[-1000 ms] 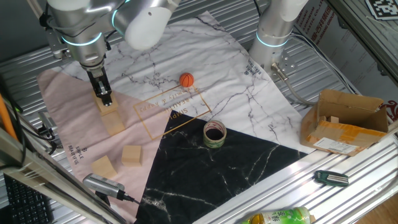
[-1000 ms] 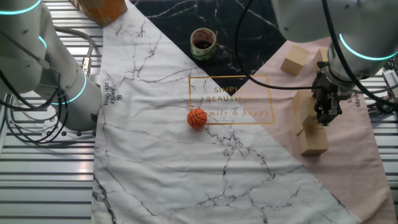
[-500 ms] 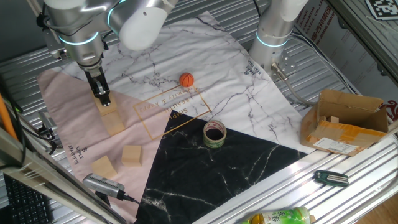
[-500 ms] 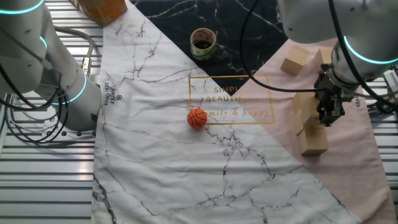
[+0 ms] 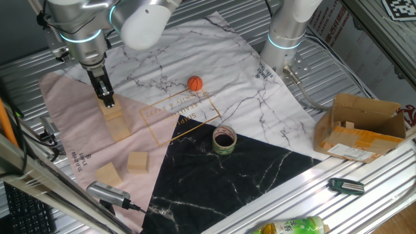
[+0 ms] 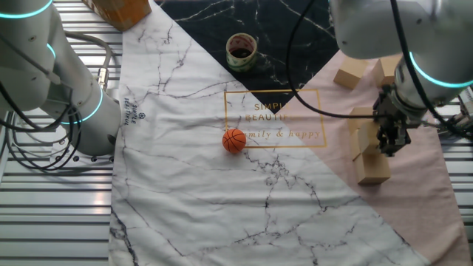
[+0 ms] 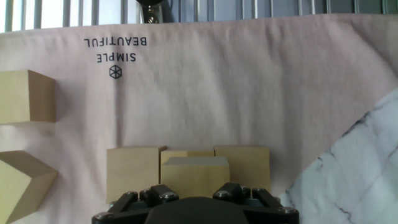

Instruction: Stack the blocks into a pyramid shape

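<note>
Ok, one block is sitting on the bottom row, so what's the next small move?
Probably lift the tool straight up, clear of the upper block, then head for a loose block. The tool hovers just above the stack, the bottom row carries only one block, and two lie loose nearby.
</note>
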### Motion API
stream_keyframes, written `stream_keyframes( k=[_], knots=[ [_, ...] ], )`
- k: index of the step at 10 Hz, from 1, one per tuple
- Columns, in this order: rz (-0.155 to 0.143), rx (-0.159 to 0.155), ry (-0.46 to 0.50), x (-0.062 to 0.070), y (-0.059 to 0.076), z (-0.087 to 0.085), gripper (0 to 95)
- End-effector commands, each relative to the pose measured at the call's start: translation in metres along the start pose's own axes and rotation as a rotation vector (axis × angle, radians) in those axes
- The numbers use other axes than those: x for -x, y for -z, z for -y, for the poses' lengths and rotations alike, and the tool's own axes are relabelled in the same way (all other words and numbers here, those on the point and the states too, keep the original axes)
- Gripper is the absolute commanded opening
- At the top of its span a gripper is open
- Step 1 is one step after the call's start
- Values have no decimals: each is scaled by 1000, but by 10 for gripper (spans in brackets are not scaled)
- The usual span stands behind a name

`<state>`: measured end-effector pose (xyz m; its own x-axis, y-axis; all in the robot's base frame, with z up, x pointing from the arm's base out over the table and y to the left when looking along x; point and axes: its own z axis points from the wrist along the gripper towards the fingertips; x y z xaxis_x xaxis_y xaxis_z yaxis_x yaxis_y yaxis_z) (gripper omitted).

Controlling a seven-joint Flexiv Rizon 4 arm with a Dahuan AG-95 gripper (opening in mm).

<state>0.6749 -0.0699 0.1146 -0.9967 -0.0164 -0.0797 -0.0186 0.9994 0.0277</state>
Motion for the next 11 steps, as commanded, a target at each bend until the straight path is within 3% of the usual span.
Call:
stream_keyframes(
  k=[1, 11],
  knots=[
    [4, 0, 9, 1, -3, 3, 0],
    [14, 3, 14, 4, -10, 11, 0]
  ],
)
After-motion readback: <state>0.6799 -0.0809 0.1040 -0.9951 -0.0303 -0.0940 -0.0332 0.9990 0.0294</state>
